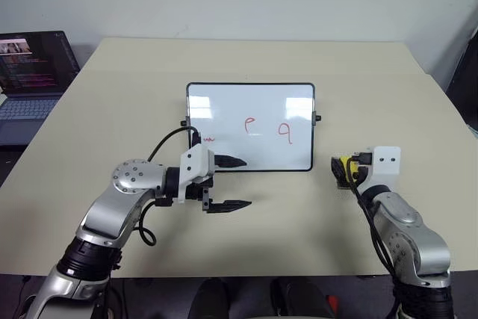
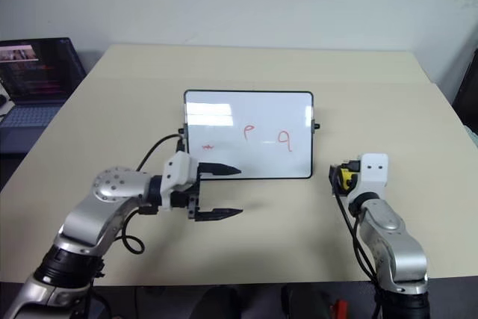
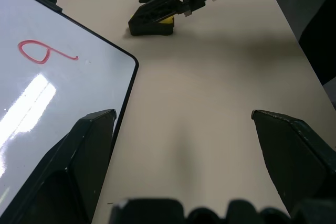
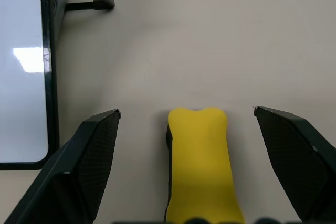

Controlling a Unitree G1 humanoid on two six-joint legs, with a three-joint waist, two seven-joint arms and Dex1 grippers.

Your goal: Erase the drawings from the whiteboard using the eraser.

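Observation:
The whiteboard [image 1: 250, 113] stands propped up at the middle of the table. Its red drawings are a squiggle [image 1: 208, 140], a "P" loop [image 1: 249, 124] and a "9" loop [image 1: 284, 131]. My left gripper [image 1: 243, 182] is open at the board's near left corner. It points right, with one finger over the board's near edge and the other over bare table. The yellow eraser [image 4: 202, 166] lies on the table right of the board. My right gripper [image 4: 187, 111] is open and straddles the eraser, with a gap showing on each side. The left wrist view shows the "9" [image 3: 39, 52] and the eraser [image 3: 166, 20].
The beige table [image 1: 246, 244] has bare surface in front of and behind the board. A laptop [image 1: 30, 80] with a lit screen stands off the table's far left corner. A dark object [image 1: 467, 80] sits past the right edge.

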